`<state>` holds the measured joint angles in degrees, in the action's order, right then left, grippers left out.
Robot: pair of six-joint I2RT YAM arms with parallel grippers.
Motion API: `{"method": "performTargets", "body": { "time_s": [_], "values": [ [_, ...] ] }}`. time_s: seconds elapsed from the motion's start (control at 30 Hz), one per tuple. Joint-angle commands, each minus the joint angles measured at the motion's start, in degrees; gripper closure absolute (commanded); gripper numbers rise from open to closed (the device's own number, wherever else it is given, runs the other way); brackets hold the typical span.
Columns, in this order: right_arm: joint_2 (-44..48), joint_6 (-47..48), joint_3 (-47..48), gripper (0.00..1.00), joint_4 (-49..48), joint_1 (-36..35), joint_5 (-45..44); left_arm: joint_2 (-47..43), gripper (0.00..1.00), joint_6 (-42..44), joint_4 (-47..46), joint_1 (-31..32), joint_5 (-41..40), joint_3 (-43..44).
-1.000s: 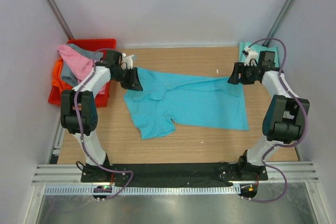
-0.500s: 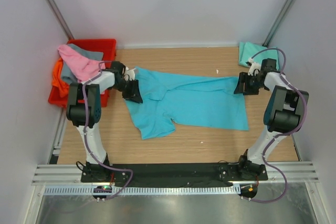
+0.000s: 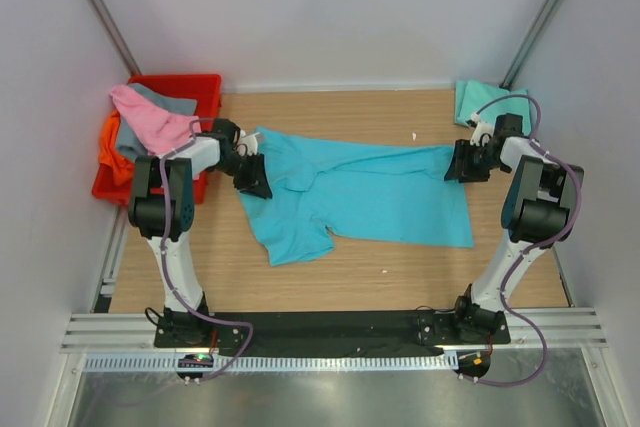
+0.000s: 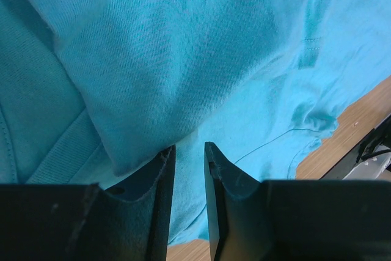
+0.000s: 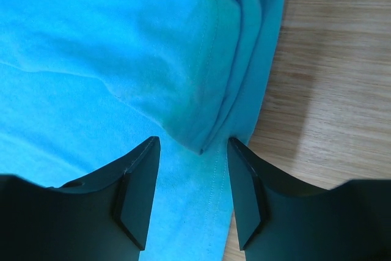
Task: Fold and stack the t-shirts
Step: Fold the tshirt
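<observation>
A bright turquoise-blue t-shirt (image 3: 365,192) lies spread across the middle of the table, its far edge folded over in a band. My left gripper (image 3: 254,175) sits low at the shirt's left end. In the left wrist view the shirt (image 4: 183,47) fills the frame, and the left gripper (image 4: 189,146) is open by a narrow gap with the fold's edge just ahead of the tips. My right gripper (image 3: 463,162) is at the shirt's right end. In the right wrist view it (image 5: 192,142) is part open, with a folded corner of the shirt (image 5: 122,47) just ahead of the tips and not pinched.
A paler mint-teal shirt (image 3: 478,99) lies at the back right corner. A red crate (image 3: 205,85) at the back left holds pink (image 3: 150,117), grey and orange (image 3: 112,142) shirts. Bare wood (image 5: 330,59) shows right of the shirt.
Both grippers came down from above the shirt. Both moved nearer, and the shirt's edge still lies on the table.
</observation>
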<state>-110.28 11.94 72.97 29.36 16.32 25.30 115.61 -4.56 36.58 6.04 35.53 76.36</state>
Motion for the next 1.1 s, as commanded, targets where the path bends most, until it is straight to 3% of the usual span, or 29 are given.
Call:
{"method": "performTargets", "body": {
  "time_s": [0.0, 0.6, 1.07],
  "values": [
    [-0.2, -0.3, 1.2, 0.47, -1.4, 0.0, 1.2, 0.8, 0.73, 0.0, -1.3, -0.2, -0.5, 0.3],
    [6.4, -1.0, 1.0, 0.49, -0.3, 0.0, 0.2, 1.1, 0.73, -0.2, -1.3, -0.3, 0.0, 0.5],
    [1.9, -1.3, 0.9, 0.5, -0.9, 0.0, 0.6, 0.4, 0.73, -0.1, -1.2, -0.5, 0.1, 0.3]
  ]
}}
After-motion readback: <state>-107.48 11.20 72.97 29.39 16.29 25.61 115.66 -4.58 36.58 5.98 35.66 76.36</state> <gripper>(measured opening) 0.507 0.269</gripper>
